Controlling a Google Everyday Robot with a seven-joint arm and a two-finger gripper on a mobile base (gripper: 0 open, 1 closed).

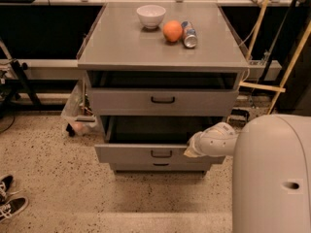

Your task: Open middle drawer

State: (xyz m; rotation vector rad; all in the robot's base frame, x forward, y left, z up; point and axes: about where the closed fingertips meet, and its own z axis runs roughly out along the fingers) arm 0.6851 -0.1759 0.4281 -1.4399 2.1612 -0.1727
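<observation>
- Robot's big white body [272, 178] fills the lower right of the frame, and its arm reaches left toward the grey cabinet [121, 47] in the middle.
- The middle drawer [131, 154] sits low in the centre. It's already pulled out well past the fronts above and below it, and you can see its dark inside. I'd call the task mostly done, with maybe a bit more pull and then letting go.
- The gripper [192, 149] is right at the drawer front's top edge, toward its right end. Can't tell if it's clenched or released.
- The black handle [161, 153] is just left of the gripper, and nothing is holding it.
</observation>
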